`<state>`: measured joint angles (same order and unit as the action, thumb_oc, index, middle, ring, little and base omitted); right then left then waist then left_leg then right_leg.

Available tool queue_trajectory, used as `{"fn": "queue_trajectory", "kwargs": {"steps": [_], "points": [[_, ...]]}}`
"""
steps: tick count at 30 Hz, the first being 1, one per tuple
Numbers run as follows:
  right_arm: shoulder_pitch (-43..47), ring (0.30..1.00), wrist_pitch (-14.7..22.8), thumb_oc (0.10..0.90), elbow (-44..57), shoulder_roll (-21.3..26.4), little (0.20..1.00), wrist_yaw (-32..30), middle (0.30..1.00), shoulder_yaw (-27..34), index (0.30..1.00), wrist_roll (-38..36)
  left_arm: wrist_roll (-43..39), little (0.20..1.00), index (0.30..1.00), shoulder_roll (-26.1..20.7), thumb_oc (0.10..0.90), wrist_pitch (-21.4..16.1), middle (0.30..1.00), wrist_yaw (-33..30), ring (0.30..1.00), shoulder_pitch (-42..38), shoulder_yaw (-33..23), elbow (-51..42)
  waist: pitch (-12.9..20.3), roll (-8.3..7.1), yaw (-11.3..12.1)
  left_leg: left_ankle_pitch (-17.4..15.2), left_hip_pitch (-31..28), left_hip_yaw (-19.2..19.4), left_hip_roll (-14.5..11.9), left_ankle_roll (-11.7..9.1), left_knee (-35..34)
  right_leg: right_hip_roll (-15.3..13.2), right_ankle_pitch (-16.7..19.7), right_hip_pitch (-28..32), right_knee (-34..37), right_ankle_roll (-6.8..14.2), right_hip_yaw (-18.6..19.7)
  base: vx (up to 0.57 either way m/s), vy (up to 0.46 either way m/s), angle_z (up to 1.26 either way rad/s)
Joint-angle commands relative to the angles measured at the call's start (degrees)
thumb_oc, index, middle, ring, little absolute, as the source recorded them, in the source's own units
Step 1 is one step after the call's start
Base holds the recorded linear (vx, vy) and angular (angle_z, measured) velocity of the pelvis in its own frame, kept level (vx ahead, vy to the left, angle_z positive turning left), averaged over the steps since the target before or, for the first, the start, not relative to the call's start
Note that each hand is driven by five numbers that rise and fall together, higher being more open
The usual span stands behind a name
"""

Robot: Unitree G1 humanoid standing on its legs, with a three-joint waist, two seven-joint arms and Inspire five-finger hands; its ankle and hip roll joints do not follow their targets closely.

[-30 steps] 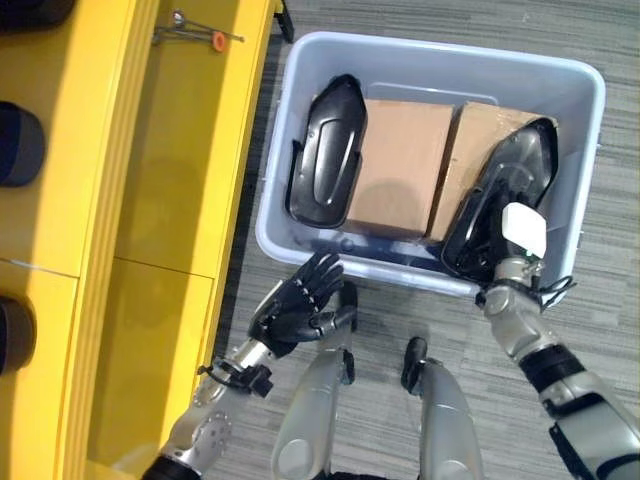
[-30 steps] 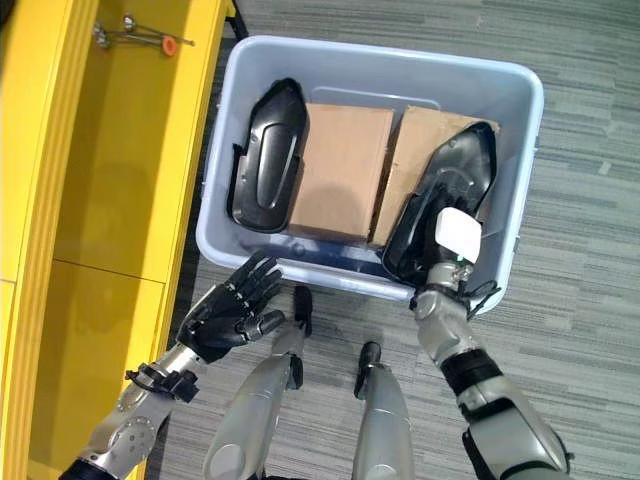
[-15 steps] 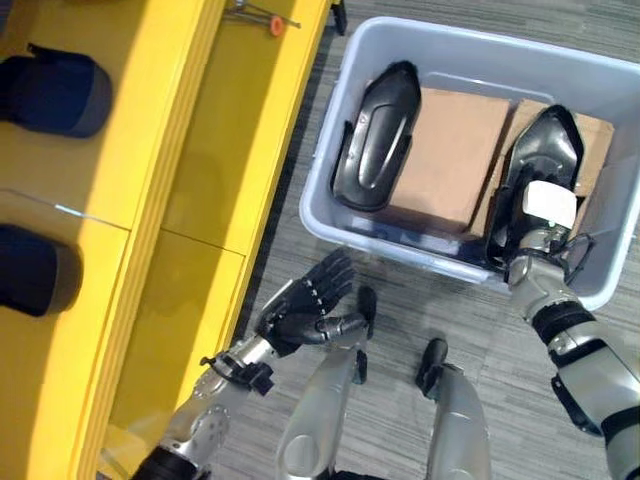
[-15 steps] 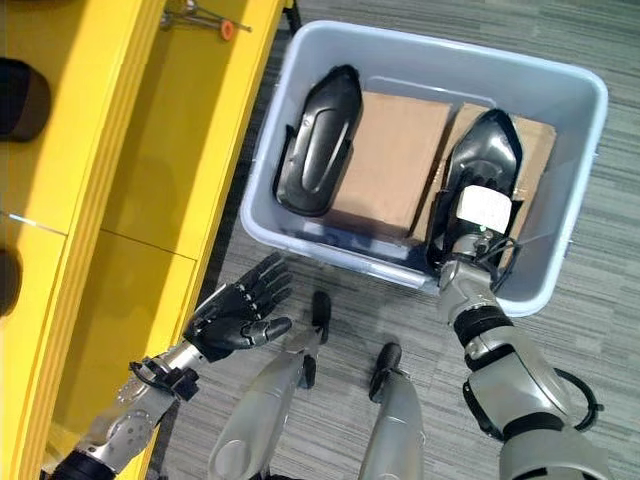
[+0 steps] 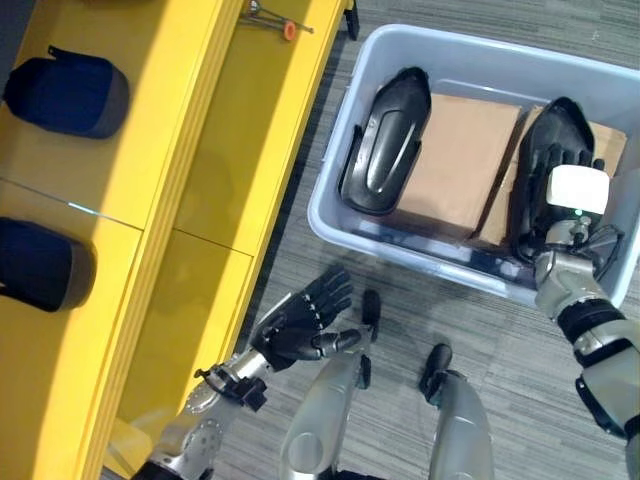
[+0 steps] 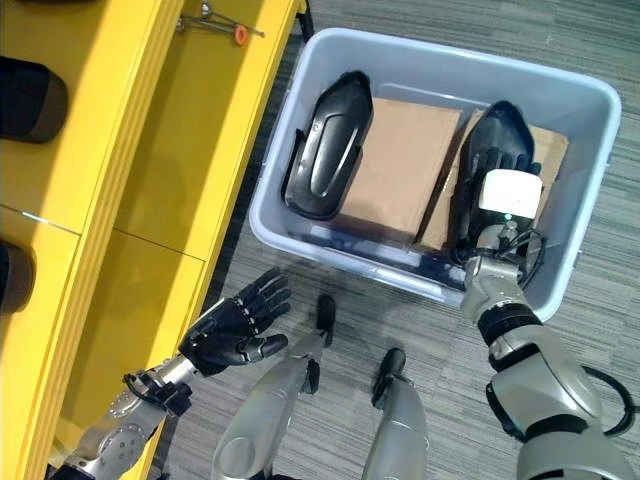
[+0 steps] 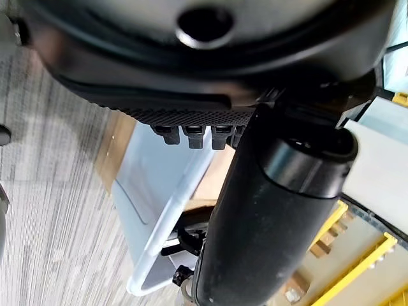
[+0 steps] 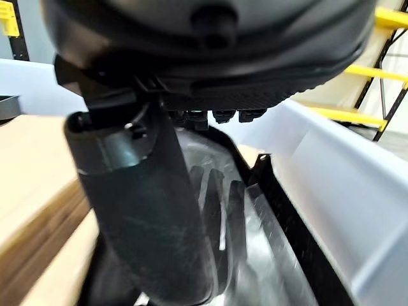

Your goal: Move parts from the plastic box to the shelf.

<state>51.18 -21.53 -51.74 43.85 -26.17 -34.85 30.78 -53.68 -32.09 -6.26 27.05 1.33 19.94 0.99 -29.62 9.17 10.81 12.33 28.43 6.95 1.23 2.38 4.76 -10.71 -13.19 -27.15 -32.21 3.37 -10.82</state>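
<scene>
The grey-blue plastic box (image 5: 452, 264) stands on the carpet with two glossy black parts leaning on cardboard boxes (image 5: 455, 160) inside. One black part (image 5: 385, 140) lies at the box's left side. My right hand (image 5: 568, 165) moves with straight, spread fingers just above the other black part (image 5: 530, 200) at the box's right side; the right wrist view shows that part (image 8: 255, 242) just past the fingers. My left hand (image 5: 300, 325) hovers open over the floor in front of the box, holding nothing.
A yellow shelf (image 5: 200, 180) runs along the left, close to the box. Two dark rounded parts (image 5: 70, 92) (image 5: 40, 265) sit on its upper level. A small metal tool with an orange tip (image 5: 275, 20) lies at the shelf's far end.
The camera has shifted, bringing more of the shelf into view. My right hand has moved further up along the right black part. The left hand stays open in about the same place.
</scene>
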Motion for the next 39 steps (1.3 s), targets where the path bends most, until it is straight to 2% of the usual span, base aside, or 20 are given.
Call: {"fn": "queue_trajectory", "kwargs": {"steps": [1,6,14,18,20,21,26,28,31,33,39], "points": [[5.19,1.000,-1.40,0.900,3.41,8.37,1.000,-3.05,1.000,1.26,1.000,2.52,-2.26,1.000,1.000,0.57,0.900,-2.82,1.000,3.18,1.000,-0.26,-1.45,-7.57,-0.17,0.74,-0.98,-10.98,-3.82,0.42,0.03,0.16,4.14,1.79,4.15,0.36,2.80,-0.85,-1.44,-0.07,-0.007,0.04],[2.67,1.000,-1.95,0.900,7.76,11.60,1.000,0.06,1.000,3.51,1.000,6.37,-3.03,1.000,1.000,0.75,0.900,-2.81,1.000,2.67,1.000,0.41,-2.29,-7.80,-0.17,-0.57,-2.00,-11.68,-5.33,0.62,-0.38,0.07,4.83,2.46,3.65,1.82,2.50,-1.07,-0.85,0.00,0.009,0.01],[1.19,1.000,0.23,0.900,10.72,12.61,1.000,2.34,1.000,5.66,1.000,4.81,-2.35,1.000,1.000,0.66,0.900,-1.30,1.000,2.64,1.000,-0.54,-2.87,-8.14,-0.17,-2.71,-2.19,-12.66,-7.12,0.66,-0.86,0.24,5.73,3.05,3.70,4.14,3.06,-0.91,-0.79,0.01,-0.032,-0.04],[-0.18,1.000,2.26,0.900,16.29,12.06,1.000,3.17,1.000,7.53,1.000,3.14,-1.65,1.000,1.000,0.87,0.900,-1.76,1.000,1.78,1.000,-0.47,-2.93,-7.85,-0.17,-3.31,-2.63,-12.73,-7.84,0.70,-0.91,0.27,5.45,3.42,3.79,4.75,3.47,-0.81,-0.56,0.00,-0.002,-0.01],[-2.16,1.000,2.27,0.900,20.56,11.54,1.000,5.20,1.000,9.07,1.000,3.54,-1.76,1.000,1.000,0.99,0.900,-2.25,1.000,1.63,1.000,-0.42,-3.35,-7.37,-0.17,-3.67,-3.06,-12.80,-8.11,0.98,-0.98,0.30,5.28,3.52,3.85,4.96,3.80,-0.70,-0.39,-0.02,-0.005,-0.04],[-6.88,1.000,1.34,0.900,26.42,10.15,1.000,8.27,1.000,11.17,1.000,4.06,-1.65,1.000,1.000,1.67,0.900,-2.23,1.000,1.21,1.000,-0.42,-4.32,-7.42,-0.17,-4.06,-3.92,-12.77,-8.17,1.35,-1.16,0.28,5.15,3.64,3.98,4.85,3.96,-0.60,-0.07,-0.03,0.000,-0.07],[-14.30,1.000,1.44,0.900,32.69,7.18,1.000,8.31,1.000,13.65,1.000,6.84,-1.15,1.000,1.000,2.31,0.900,-1.85,1.000,0.81,1.000,-0.73,-5.24,-7.37,-0.17,-4.52,-5.12,-12.67,-8.08,1.72,-1.43,0.36,5.03,4.10,4.25,4.43,4.07,-0.55,0.66,-0.03,-0.016,-0.06],[-16.89,1.000,2.60,0.900,35.54,5.41,1.000,5.83,1.000,14.54,1.000,11.47,-1.03,1.000,1.000,2.54,0.900,-2.00,1.000,0.59,1.000,-1.53,-5.24,-6.57,-0.17,-4.69,-5.73,-12.48,-7.85,1.92,-1.58,0.37,4.64,4.51,4.46,4.07,4.39,-0.35,1.13,-0.07,-0.042,-0.01],[-17.30,1.000,3.27,0.900,36.72,4.44,1.000,6.71,1.000,14.20,1.000,14.74,-0.28,1.000,1.000,2.73,0.900,-2.23,1.000,0.40,1.000,-2.19,-4.89,-5.96,-0.17,-4.73,-5.94,-12.44,-7.56,2.01,-1.58,0.31,4.47,4.85,4.36,3.67,4.32,-0.32,1.33,-0.06,-0.037,-0.06],[-16.50,1.000,3.65,0.900,36.45,3.27,1.000,6.23,1.000,11.84,1.000,17.25,-0.17,1.000,1.000,3.69,0.900,-2.46,1.000,0.75,1.000,-3.24,-4.45,-4.63,-0.17,-4.54,-6.04,-12.33,-7.52,2.05,-1.46,0.17,4.38,5.01,4.01,3.50,4.10,-0.53,1.37,-0.05,-0.005,-0.15],[-15.54,1.000,2.32,0.900,33.80,3.12,1.000,5.83,1.000,10.44,1.000,17.00,0.32,1.000,1.000,3.92,0.900,-2.23,1.000,1.13,1.000,-4.04,-4.04,-4.19,-0.17,-3.99,-5.75,-11.85,-7.14,1.75,-1.25,0.10,4.00,5.11,3.78,3.18,3.86,-0.72,1.34,-0.02,-0.005,-0.02]]}}
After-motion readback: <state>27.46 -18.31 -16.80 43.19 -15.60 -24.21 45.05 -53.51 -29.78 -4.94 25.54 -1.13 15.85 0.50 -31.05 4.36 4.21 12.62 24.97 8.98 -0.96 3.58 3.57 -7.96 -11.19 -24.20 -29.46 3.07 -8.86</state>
